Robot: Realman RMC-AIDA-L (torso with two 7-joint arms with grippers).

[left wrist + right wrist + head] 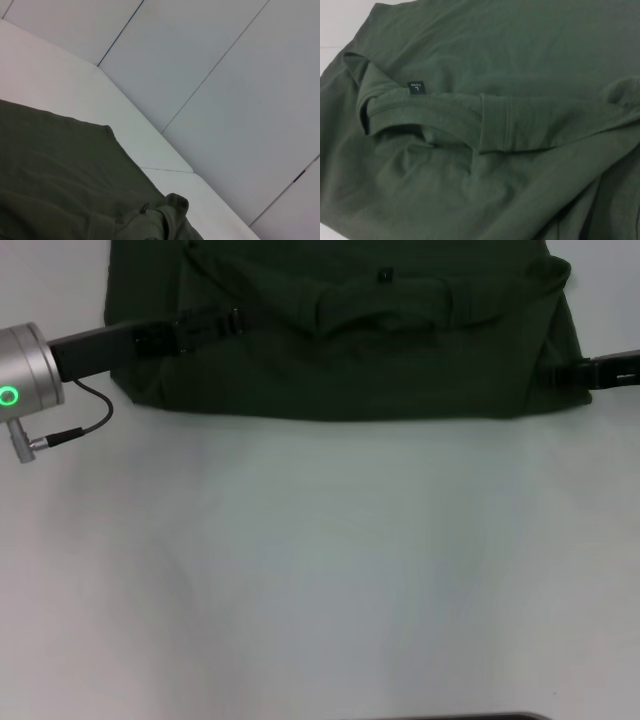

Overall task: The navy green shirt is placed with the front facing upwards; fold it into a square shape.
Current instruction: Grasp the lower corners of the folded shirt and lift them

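Observation:
The navy green shirt [350,370] lies across the far part of the white table [320,570], partly folded, with creases running over it. Its round collar and small black neck label [383,277] show near the far edge, and the right wrist view shows the label [416,86] beside a folded sleeve hem [495,122]. My left gripper [232,320] reaches in from the left and hovers over the shirt's left part. At the shirt's right edge sits my right gripper [572,375]. The left wrist view shows only a corner of the shirt [75,180].
White table extends from the shirt's near hem [340,418] towards me. A cable loops under the silver left wrist [20,370]. Beyond the table's far edge [165,170], grey wall panels [225,75] rise.

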